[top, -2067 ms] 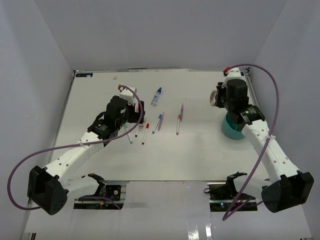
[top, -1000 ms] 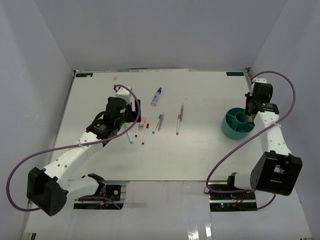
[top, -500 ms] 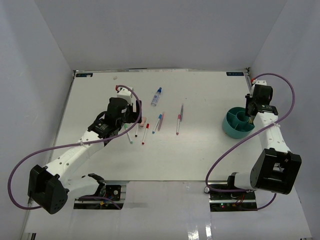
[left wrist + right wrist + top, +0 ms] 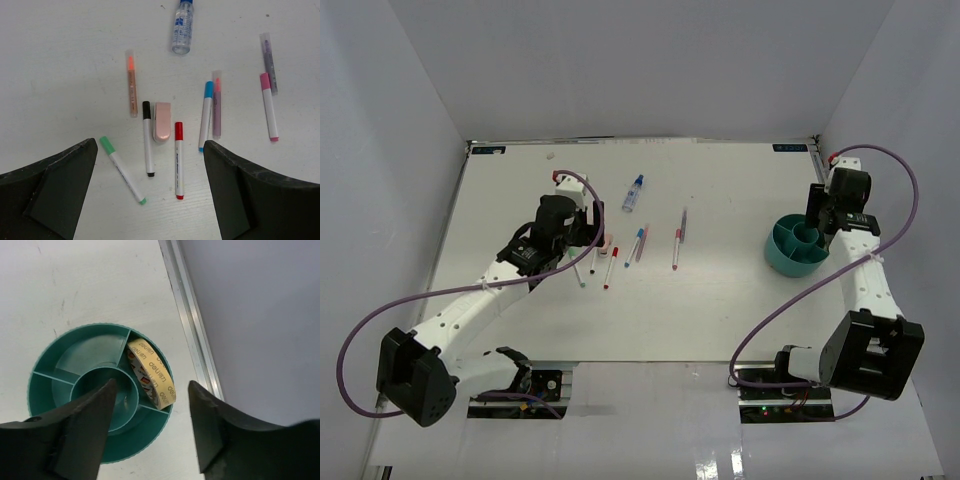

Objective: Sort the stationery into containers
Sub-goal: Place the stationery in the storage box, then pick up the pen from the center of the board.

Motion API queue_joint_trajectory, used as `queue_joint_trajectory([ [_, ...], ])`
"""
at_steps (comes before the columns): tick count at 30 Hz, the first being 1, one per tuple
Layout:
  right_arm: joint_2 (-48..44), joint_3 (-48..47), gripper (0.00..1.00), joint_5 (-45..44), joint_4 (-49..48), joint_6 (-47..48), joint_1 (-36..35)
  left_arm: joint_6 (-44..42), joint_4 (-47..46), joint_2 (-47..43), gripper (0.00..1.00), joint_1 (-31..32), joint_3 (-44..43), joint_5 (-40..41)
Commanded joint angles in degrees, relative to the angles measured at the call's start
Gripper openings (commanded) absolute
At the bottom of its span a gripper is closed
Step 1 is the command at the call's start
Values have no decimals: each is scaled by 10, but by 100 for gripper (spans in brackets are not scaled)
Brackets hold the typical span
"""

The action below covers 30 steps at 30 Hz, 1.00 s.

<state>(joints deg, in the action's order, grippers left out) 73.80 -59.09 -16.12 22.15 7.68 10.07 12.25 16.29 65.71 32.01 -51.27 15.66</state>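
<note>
The teal organiser bowl (image 4: 797,246) stands at the right of the table. In the right wrist view a yellowish tape ring (image 4: 152,375) leans on edge in one outer compartment of the bowl (image 4: 90,352). My right gripper (image 4: 151,390) hangs open just above the ring without touching it. My left gripper (image 4: 150,150) is open above a cluster of stationery. Between its fingers lie a green-capped pen (image 4: 122,170), a black-capped pen (image 4: 147,140), a pink stapler (image 4: 162,122) and a red-capped pen (image 4: 178,160). Further off are a blue-capped pen (image 4: 205,117) and a small bottle (image 4: 182,27).
An orange-tipped pen (image 4: 131,85), a pink-capped pen (image 4: 268,107) and a clear purple pen (image 4: 268,62) lie around the cluster. The table's metal edge rail (image 4: 192,330) and the grey side wall run just right of the bowl.
My right gripper has opened and the tape ring now rests in the bowl, free of the fingers. The left arm has hardly moved.
</note>
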Motion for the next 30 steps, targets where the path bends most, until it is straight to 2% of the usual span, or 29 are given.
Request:
queue_joint_trajectory([
  [1, -51, -12, 68, 11, -16, -25, 3, -1, -6, 3, 98, -1, 1, -5],
  [3, -83, -17, 79, 44, -11, -41, 3, 2, -6, 7, 98, -1, 0, -6],
  [4, -96, -23, 91, 80, -12, -48, 2, 3, -6, 9, 98, -1, 0, -5],
  [6, -130, -22, 98, 142, -27, -72, 2, 7, -5, 13, 98, -1, -1, -3],
  [9, -178, -2, 100, 204, -59, -118, 2, 10, -4, 17, 98, -1, 0, -4],
  [11, -201, 24, 90, 259, -100, -137, 3, 14, -4, 24, 98, -1, 0, -5],
  [14, -234, 54, 90, 328, -150, -184, 2, 21, 4, 40, 98, -1, -8, -12],
  [19, -255, 91, 90, 427, -208, -259, -2, 78, 79, 90, 98, -1, -39, 20],
  [21, -257, 107, 90, 434, -214, -273, -15, 110, 120, 110, 98, -1, -50, 31],
  [25, -253, 122, 92, 430, -207, -275, -37, 184, 145, 114, 98, -14, -23, 67],
  [30, -255, 150, 95, 385, -201, -249, -79, 230, 149, 115, 96, -52, 6, 30],
])
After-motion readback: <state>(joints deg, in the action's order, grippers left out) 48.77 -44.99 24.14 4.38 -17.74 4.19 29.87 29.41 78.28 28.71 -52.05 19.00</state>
